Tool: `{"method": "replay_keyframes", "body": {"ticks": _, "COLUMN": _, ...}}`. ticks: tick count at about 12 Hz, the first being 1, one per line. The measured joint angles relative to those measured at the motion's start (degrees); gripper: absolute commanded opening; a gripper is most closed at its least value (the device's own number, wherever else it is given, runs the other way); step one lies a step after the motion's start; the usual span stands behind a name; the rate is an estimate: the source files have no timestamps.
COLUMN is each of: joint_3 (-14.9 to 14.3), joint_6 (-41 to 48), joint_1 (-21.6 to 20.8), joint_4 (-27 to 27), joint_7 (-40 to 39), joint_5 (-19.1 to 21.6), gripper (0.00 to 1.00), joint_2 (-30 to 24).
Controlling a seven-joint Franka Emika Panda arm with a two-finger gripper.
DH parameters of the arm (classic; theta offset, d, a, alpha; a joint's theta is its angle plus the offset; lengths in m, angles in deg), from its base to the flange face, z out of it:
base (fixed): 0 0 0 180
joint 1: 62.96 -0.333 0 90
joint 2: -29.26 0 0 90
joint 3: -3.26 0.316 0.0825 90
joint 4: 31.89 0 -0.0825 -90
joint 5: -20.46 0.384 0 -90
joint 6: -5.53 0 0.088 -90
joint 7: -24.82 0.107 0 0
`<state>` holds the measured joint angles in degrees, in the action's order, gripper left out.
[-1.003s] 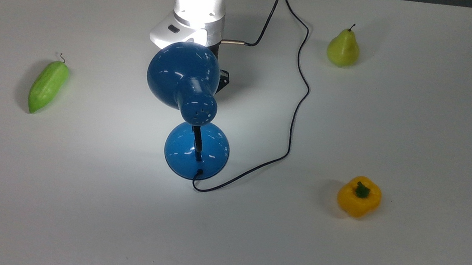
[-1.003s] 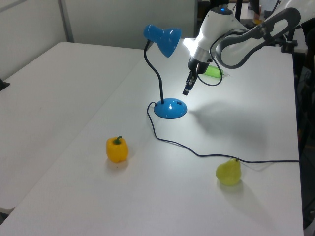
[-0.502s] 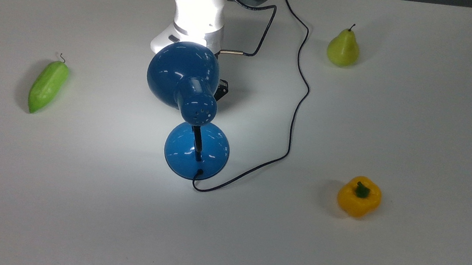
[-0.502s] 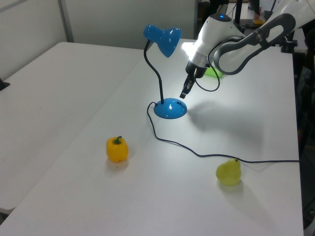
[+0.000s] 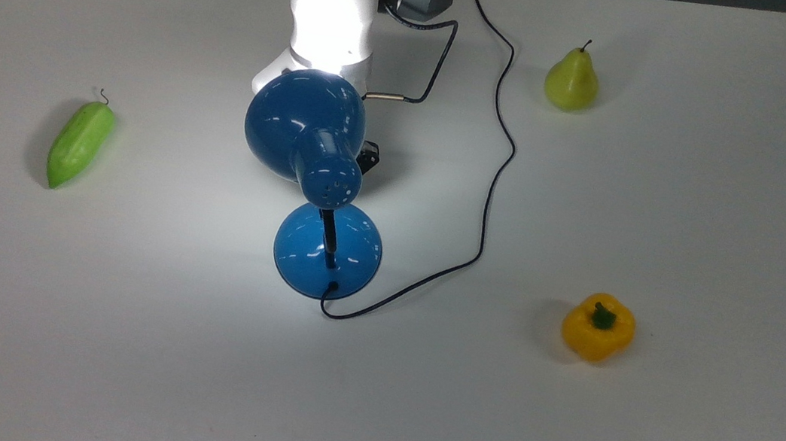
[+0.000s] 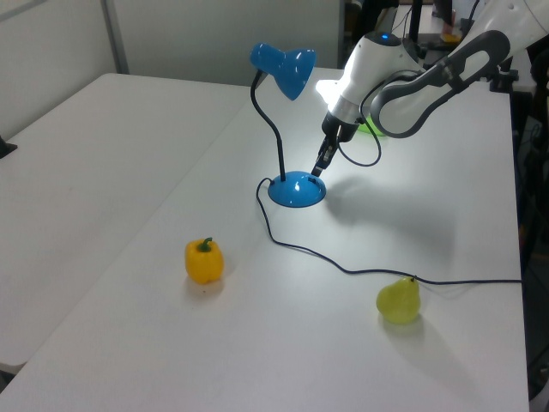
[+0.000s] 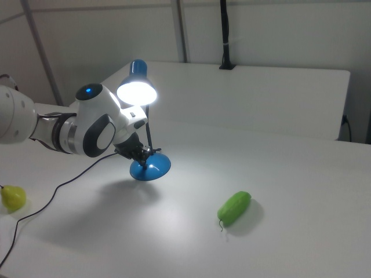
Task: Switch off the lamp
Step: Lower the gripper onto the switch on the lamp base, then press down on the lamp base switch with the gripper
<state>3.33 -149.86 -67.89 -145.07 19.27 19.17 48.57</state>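
Though lit, lamp (image 5: pixel 312 141) shade armward; neck upright

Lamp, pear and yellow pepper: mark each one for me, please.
lamp (image 5: pixel 303 121), top view, on the domed shade's top.
pear (image 5: pixel 571 82), top view, on the body's middle.
yellow pepper (image 6: pixel 204 262), left view, on the side facing the camera.

Blue desk lamp (image 5: pixel 312 141), lit, upright on round base, black cord trailing
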Motion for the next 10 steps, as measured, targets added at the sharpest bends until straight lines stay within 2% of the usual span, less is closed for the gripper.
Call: {"method": "replay_keyframes", "body": {"ticks": 10, "joint_3": 0.0, "joint_6": -0.7, "joint_1": 0.0, "joint_4": 0.02, "joint_7": 0.0, "joint_5": -1.43, "gripper": 0.0, "joint_2": 1.27}}
